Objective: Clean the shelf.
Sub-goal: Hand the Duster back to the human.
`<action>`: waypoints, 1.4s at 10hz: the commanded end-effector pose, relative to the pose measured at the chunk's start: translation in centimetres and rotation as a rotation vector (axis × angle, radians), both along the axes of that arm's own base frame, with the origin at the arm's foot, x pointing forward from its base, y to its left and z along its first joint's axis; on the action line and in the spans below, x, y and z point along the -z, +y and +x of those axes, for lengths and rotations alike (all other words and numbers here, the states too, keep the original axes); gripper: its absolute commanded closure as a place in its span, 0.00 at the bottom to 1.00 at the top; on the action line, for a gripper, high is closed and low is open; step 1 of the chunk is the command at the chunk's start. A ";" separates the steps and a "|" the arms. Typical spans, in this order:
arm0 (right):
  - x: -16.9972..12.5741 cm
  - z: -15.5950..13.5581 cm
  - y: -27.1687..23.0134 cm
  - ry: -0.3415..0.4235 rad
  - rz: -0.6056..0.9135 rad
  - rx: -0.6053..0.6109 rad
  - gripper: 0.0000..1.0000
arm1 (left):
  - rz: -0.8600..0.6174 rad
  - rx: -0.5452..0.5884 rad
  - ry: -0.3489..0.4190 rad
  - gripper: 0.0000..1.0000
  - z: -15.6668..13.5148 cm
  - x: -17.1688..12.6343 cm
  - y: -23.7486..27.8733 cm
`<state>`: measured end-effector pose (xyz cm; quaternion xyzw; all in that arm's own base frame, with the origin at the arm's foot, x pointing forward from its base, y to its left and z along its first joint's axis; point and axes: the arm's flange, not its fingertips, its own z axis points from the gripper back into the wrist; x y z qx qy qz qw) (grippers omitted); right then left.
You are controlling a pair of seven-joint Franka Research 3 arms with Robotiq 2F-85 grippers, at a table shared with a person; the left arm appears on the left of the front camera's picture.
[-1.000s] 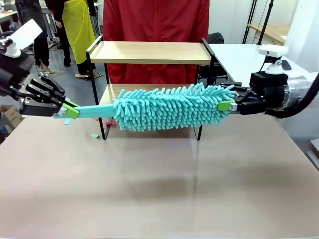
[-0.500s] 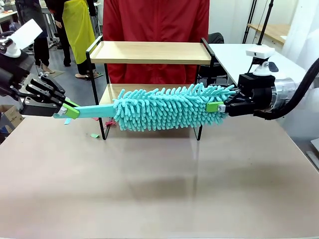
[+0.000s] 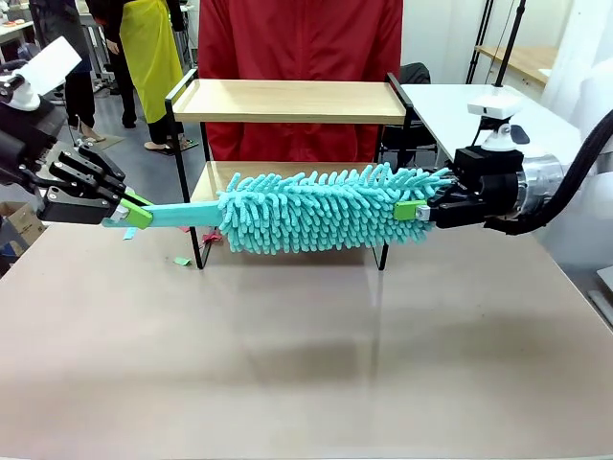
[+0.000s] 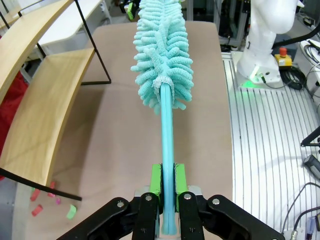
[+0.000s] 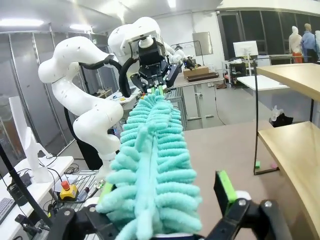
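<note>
The shelf (image 3: 287, 101) stands at the table's far side, two light wooden boards in a black frame. In front of its lower board, a fluffy teal duster (image 3: 316, 211) hangs level above the table. My left gripper (image 3: 129, 213) is shut on the duster's flat teal handle (image 4: 166, 150), green pads (image 4: 156, 176) pressed against it. My right gripper (image 3: 417, 209) stands open at the other end, its fingers astride the duster's fluffy tip (image 5: 155, 165). One green pad (image 5: 226, 186) shows beside the fluff; the other finger is hidden behind it. The shelf (image 4: 45, 110) lies left of the duster in the left wrist view.
A person in a red top (image 3: 302, 38) stands right behind the shelf. Small coloured scraps (image 3: 182, 261) lie on the brown table near the shelf's left foot (image 4: 70, 212). A white table (image 3: 469, 110) adjoins at the back right.
My right gripper has slid left, farther over the duster's tip, jaws still wide. The left gripper and the duster have stayed where they were.
</note>
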<state>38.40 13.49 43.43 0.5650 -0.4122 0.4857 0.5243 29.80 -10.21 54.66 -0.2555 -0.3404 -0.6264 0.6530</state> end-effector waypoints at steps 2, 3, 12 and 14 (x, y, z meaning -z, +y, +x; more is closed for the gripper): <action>0.7 -0.1 0.5 -0.042 -0.036 -0.004 0.00 | -0.034 0.007 -0.007 0.87 0.0 -0.2 -0.2; 0.8 -0.1 0.4 -0.063 -0.048 -0.020 0.00 | -0.034 0.007 -0.007 0.87 0.0 -0.2 -0.2; 0.1 0.0 1.0 -0.105 -0.081 -0.054 1.00 | -0.034 0.007 -0.007 0.87 0.0 -0.2 -0.2; 0.1 0.1 1.1 -0.113 -0.084 -0.053 1.00 | -0.034 0.007 -0.007 0.87 0.0 -0.2 -0.2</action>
